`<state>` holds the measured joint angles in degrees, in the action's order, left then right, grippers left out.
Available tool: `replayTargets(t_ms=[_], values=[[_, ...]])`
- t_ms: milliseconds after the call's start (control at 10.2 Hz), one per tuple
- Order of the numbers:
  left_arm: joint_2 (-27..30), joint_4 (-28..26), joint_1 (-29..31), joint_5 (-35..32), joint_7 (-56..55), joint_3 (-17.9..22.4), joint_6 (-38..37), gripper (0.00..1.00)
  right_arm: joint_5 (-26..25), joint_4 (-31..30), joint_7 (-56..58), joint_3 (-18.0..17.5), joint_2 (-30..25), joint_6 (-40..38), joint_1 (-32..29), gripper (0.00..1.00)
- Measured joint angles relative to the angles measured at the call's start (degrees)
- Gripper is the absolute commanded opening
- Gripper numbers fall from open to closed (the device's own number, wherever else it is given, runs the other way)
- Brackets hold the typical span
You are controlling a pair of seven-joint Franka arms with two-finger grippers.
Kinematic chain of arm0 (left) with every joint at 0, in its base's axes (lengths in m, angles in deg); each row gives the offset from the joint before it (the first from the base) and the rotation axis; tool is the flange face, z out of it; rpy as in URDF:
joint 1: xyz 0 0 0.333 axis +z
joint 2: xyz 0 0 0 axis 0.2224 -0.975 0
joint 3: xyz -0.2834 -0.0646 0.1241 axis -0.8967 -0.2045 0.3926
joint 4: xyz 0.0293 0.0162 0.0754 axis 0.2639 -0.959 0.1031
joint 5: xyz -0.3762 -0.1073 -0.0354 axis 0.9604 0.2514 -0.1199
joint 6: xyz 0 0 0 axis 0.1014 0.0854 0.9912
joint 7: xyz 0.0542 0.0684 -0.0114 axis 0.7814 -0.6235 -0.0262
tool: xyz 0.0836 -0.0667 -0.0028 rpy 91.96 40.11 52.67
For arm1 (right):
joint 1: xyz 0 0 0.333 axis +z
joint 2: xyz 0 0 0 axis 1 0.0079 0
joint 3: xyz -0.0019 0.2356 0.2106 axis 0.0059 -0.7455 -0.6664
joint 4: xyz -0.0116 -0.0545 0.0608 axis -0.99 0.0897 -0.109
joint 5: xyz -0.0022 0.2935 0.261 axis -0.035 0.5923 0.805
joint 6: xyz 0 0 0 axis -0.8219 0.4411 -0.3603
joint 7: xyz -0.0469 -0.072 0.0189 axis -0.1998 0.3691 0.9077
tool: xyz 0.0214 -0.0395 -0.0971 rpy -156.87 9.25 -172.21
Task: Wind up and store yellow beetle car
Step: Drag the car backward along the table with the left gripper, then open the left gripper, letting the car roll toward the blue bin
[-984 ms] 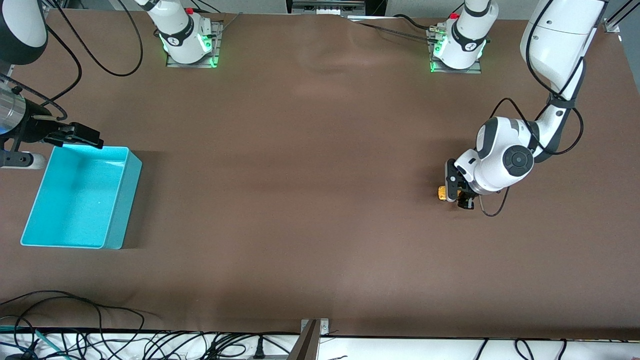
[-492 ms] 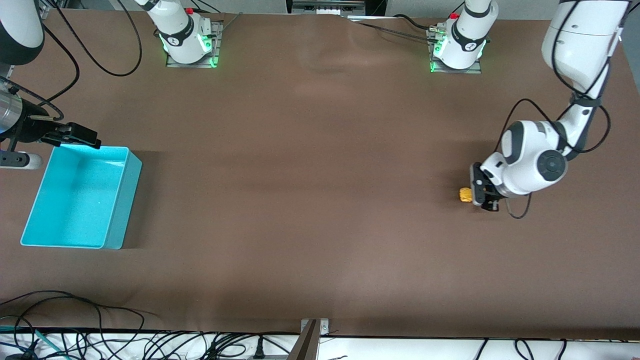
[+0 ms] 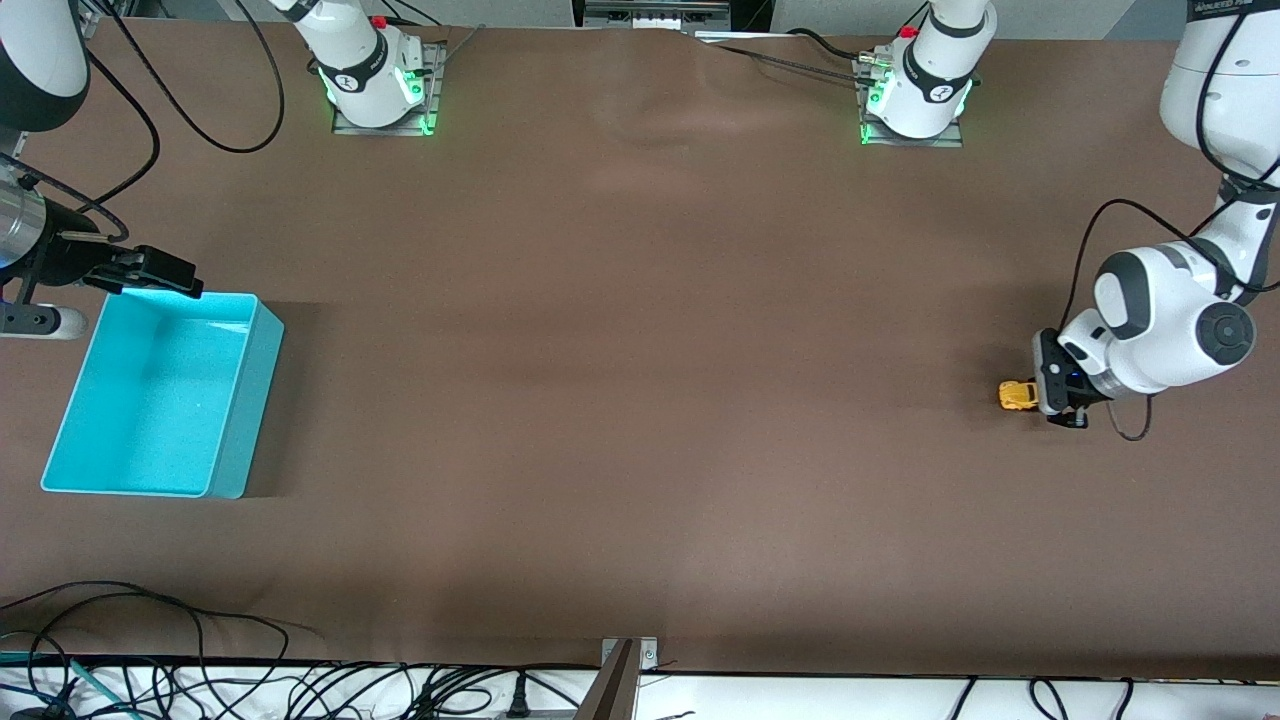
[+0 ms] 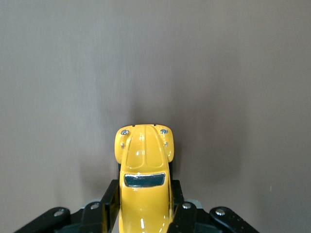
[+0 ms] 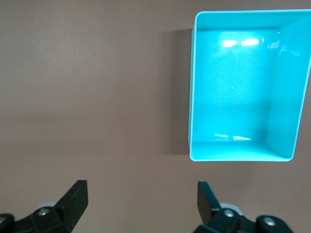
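The yellow beetle car (image 3: 1017, 396) rests on the brown table near the left arm's end, gripped at its rear by my left gripper (image 3: 1045, 392). In the left wrist view the yellow beetle car (image 4: 144, 170) points away from the camera, its dark window showing, with both black fingers (image 4: 110, 203) pressed on its sides. My right gripper (image 3: 160, 272) hangs open beside the turquoise bin (image 3: 238, 420) at the right arm's end. In the right wrist view the right gripper (image 5: 142, 200) has nothing between its fingers and the turquoise bin (image 5: 193, 87) lies empty.
The two arm bases (image 3: 375, 75) (image 3: 915, 85) stand along the table's edge farthest from the front camera. Cables (image 3: 150, 640) trail along the nearest edge. Bare brown table stretches between the car and the bin.
My left gripper has dragged the car along the table toward the left arm's end, away from the bin. The right arm has barely moved.
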<state>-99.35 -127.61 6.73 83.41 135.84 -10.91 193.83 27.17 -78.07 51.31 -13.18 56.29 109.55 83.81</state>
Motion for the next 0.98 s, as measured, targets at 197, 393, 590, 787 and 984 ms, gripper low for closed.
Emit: replayTargets(t_ms=[197, 393, 590, 787, 984], values=[[-0.4, 0.7, 2.0, -0.1, 1.8, 0.0, 0.2, 0.04, 0.0, 0.0, 0.0, 0.0, 0.1, 0.0, 0.0, 1.00], [-0.5, 0.9, 2.8, -0.1, 2.3, -0.1, 0.3, 0.99, 0.0, 0.0, 0.0, 0.0, 0.4, 0.0, 0.0, 1.00], [-0.6, 1.2, 3.0, -0.1, 2.4, 0.0, -0.8, 1.00, 0.0, 0.0, 0.0, 0.0, 0.6, 0.0, 0.0, 1.00], [-0.6, 5.1, 2.8, -0.1, 2.4, -0.4, -7.5, 1.00, 0.0, 0.0, 0.0, 0.0, 0.6, 0.0, 0.0, 1.00], [-0.6, 9.6, 2.1, -0.1, 1.9, -1.1, -13.4, 1.00, 0.1, 0.0, 0.0, 0.0, 0.6, 0.0, 0.0, 1.00]])
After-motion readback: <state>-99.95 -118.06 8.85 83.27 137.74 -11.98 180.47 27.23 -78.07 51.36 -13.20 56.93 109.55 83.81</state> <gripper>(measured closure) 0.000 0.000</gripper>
